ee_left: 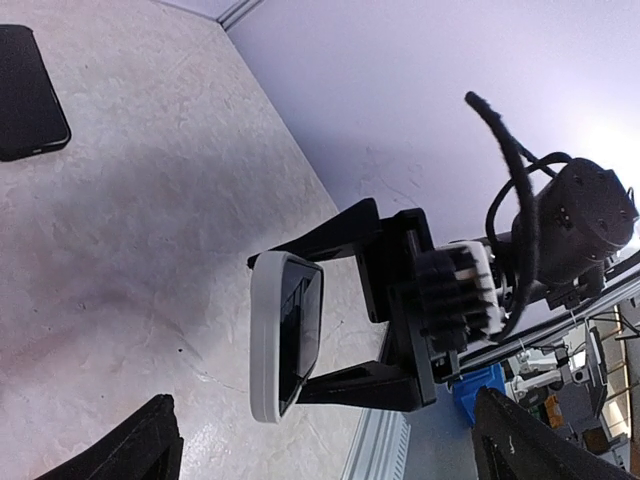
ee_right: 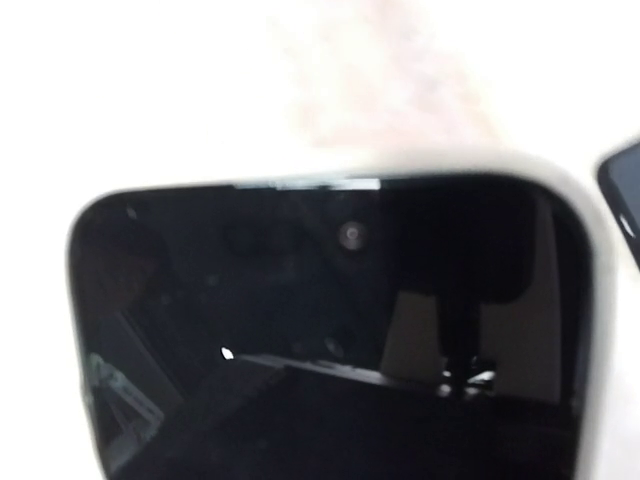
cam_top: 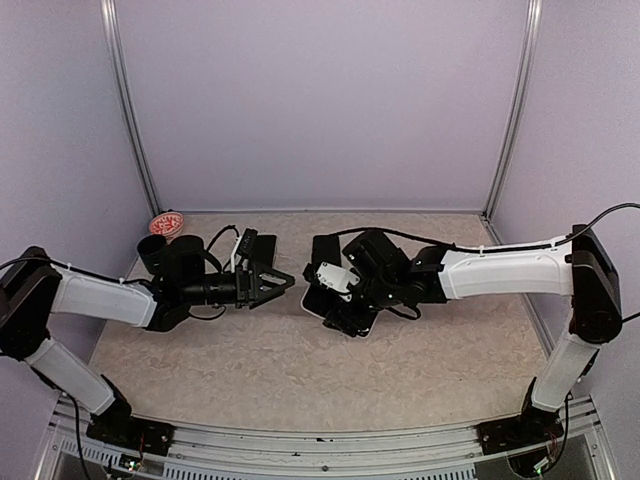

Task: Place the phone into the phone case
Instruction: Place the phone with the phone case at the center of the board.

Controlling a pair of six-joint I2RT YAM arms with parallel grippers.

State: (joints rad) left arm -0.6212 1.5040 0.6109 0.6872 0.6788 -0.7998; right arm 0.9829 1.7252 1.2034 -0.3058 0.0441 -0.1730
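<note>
My right gripper point(cam_top: 335, 295) point(ee_left: 285, 330) is shut on a white phone case point(ee_left: 264, 345) point(ee_right: 590, 330), one black finger on each long edge, holding it tilted above the table. The phone point(ee_left: 302, 318) point(ee_right: 320, 330), black and glossy, sits inside the case with its screen facing the right wrist camera, where it fills the view and hides the fingers. My left gripper point(cam_top: 275, 285) point(ee_left: 335, 445) is open just left of the case, its fingertips point(ee_left: 150, 440) spread wide and touching nothing.
A second flat black slab, shaped like a phone point(cam_top: 325, 247) point(ee_left: 25, 90) point(ee_right: 625, 195), lies on the table behind the right gripper. A round red-and-white disc point(cam_top: 167, 222) sits at the back left. Walls enclose the table point(cam_top: 300, 370) on three sides.
</note>
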